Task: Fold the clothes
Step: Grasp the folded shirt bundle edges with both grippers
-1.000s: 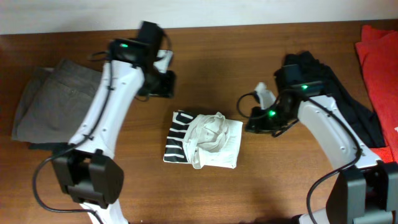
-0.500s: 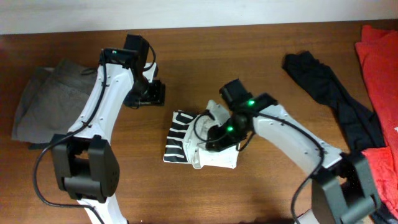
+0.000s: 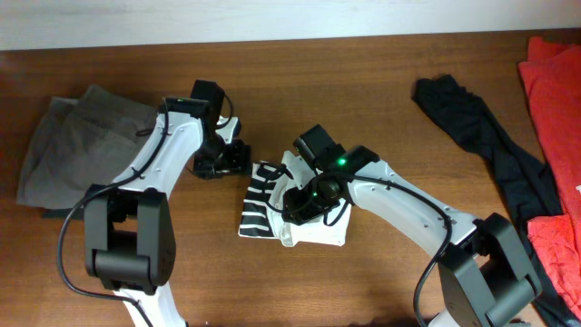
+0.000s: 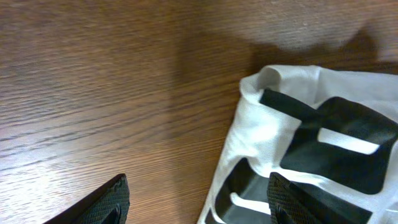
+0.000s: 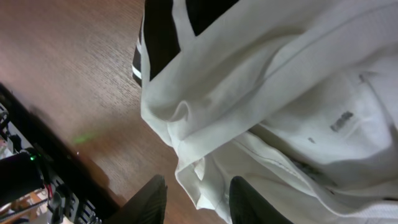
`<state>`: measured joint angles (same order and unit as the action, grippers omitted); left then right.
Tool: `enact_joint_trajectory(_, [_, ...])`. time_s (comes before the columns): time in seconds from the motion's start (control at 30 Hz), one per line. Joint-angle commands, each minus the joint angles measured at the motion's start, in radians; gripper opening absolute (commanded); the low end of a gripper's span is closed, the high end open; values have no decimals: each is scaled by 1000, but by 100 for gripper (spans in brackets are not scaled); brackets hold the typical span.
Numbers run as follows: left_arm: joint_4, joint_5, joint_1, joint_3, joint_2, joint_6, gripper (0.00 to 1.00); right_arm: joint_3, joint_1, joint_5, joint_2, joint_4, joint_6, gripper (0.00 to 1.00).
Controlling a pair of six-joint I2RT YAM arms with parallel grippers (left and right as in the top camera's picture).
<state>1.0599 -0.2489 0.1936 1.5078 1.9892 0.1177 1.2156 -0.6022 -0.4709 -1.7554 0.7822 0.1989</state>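
Folded white shirt [image 3: 309, 213] with black stripe print, lying mid-table [image 3: 363, 82], striped side to the left. Crumpled white folds on top, edges not squared.

Left gripper [image 3: 227, 160] low over the wood just beside the shirt's far-left corner. In the wrist view, left gripper [image 4: 199, 208] spread wide: one fingertip [image 4: 109, 199] over bare wood, the other [image 4: 298, 199] over the striped print [image 4: 323, 143]. Not gripping anything.

Right gripper [image 3: 296, 202] down over the shirt's centre, arm reaching in from the near right. In the wrist view, right gripper [image 5: 196, 202] partly apart, fairly narrow gap, with the loose white hem [image 5: 189, 174] hanging into it. Pads look clear of the cloth, so not clamped as far as visible. Black stripes [image 5: 165, 37] at the top of that view.

Grey trousers [image 3: 73, 150] in a flat pile at far left, well apart from the shirt. Black garment [image 3: 481, 136] strewn at far right. Red cloth [image 3: 554, 91] along the right edge.
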Motion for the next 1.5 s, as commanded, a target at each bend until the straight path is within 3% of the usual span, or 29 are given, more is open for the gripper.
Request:
enact_joint_trajectory(0.0, [-10,-45,23,-6,12,0,71,9,-5,18,-23,13,20,38])
enact_joint_trajectory(0.17, [-18,-51,53,-6,12,-3,71,-10,-14,45,-52,14,27,37])
enact_joint_trajectory(0.3, [-25,-50,72,-6,12,-3,71,-15,-14,56,-82,23,27,4])
enact_joint_trajectory(0.73, [-40,-42,145,-8,72,-2,70,-14,53,249,-51,190,78,4])
enact_joint_trajectory(0.93, [-54,18,185,-19,105,-2,70,-18,60,458,-51,285,184,4])
enact_joint_trajectory(1.07, [-54,21,191,-19,120,-2,70,-22,60,457,-51,283,180,18])
enact_joint_trajectory(1.37, [-53,21,190,-18,120,-2,69,67,60,362,-16,280,150,20])
enact_joint_trajectory(1.47, [-53,21,190,-18,120,-2,69,137,60,356,8,281,150,25])
